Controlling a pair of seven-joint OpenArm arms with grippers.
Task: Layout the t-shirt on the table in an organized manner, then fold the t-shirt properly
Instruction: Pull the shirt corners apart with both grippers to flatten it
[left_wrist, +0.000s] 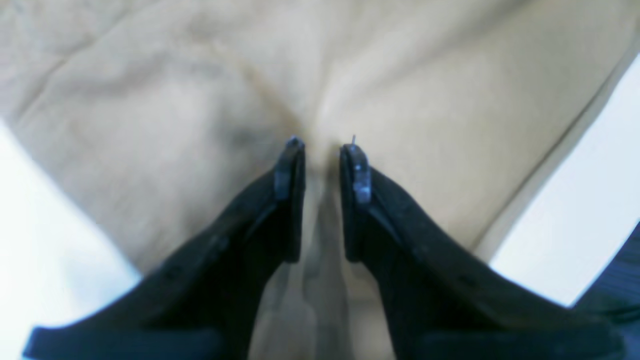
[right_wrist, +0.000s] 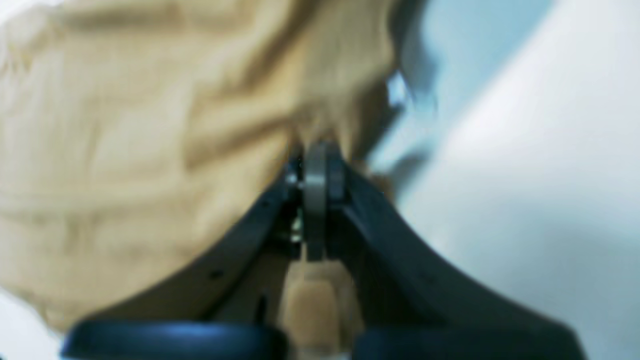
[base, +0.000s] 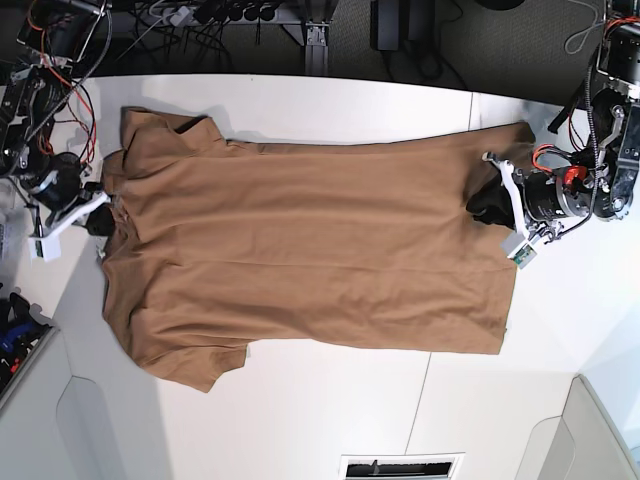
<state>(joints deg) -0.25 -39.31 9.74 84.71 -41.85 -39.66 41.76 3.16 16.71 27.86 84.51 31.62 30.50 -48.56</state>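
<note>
Right end effector (right_wrist: 315, 165) at 9 clamps shirt (base: 300, 250) collar, left (left_wrist: 322, 150) at 3 slightly parted around hem; pull evenly, flat on table (base: 330, 400).

I counted one t-shirt (base: 300, 255) and one table (base: 330, 410). I also saw two grippers: the left gripper (left_wrist: 322, 145) and the right gripper (right_wrist: 315, 150).

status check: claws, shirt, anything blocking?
Right claw shut on the t-shirt at its collar end. Left claw partly open, a ridge of hem cloth between its tips. Shirt spread flat on the table. Nothing in the way.
</note>
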